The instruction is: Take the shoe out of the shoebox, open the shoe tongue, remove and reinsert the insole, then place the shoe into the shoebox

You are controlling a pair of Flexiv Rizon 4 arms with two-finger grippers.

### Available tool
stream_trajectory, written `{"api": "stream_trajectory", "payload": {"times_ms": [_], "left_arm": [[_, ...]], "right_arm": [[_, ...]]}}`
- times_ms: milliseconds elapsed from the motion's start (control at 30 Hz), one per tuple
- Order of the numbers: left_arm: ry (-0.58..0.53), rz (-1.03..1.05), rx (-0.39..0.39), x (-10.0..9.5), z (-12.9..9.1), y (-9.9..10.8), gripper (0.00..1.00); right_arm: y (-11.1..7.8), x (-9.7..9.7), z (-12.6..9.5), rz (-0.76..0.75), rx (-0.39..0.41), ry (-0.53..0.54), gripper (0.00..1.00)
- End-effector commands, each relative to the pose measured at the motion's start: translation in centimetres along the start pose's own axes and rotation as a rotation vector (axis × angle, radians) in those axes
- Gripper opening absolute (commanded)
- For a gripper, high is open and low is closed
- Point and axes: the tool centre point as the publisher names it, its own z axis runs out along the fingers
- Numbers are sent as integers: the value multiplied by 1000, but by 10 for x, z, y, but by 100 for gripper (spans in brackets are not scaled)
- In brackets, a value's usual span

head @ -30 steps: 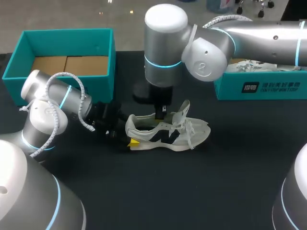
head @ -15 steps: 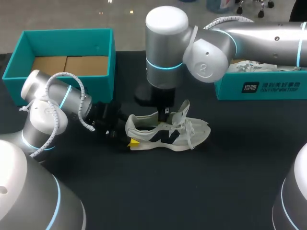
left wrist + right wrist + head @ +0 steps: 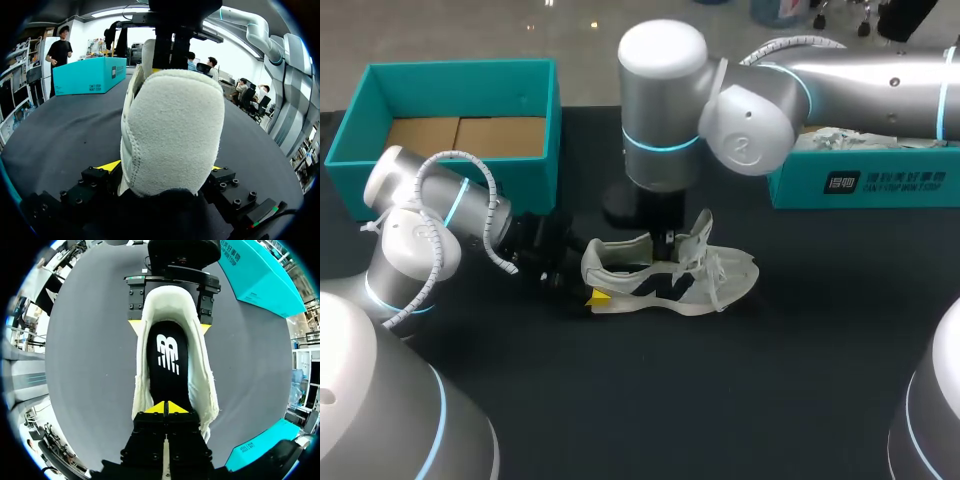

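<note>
Insole step, I judge: left gripper [image 3: 165, 169] clamps the off-white mesh sneaker's [image 3: 728, 276] heel, right gripper [image 3: 165, 407] pinched closed over the black printed insole [image 3: 167, 356] — next it must catch that edge cleanly.

Count on the bench [image 3: 720, 400]: 1 shoe [image 3: 665, 275], 1 black insole [image 3: 167, 365] inside it. Teal boxes, 2 — far-left box [image 3: 450, 75], far-right box [image 3: 860, 185]. Tools, 2 — left tool [image 3: 165, 170], right tool [image 3: 166, 407].

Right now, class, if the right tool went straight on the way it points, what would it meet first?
Most likely the black insole inside the shoe, just ahead of the right tool; the gap is unclear.
</note>
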Motion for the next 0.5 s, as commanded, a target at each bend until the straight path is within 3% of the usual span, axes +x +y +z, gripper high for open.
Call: {"api": "stream_trajectory", "payload": {"times_ms": [33,167,500], "left_arm": [[2,-1,-1,-2,3,3,0],[2,-1,-1,-2,3,3,0],[2,-1,-1,-2,3,3,0]], "right_arm": [[3,2,3,3,9,2,0],[4,2,5,13,10,-6,0],[12,-4,16,10,10,-141,0]]}}
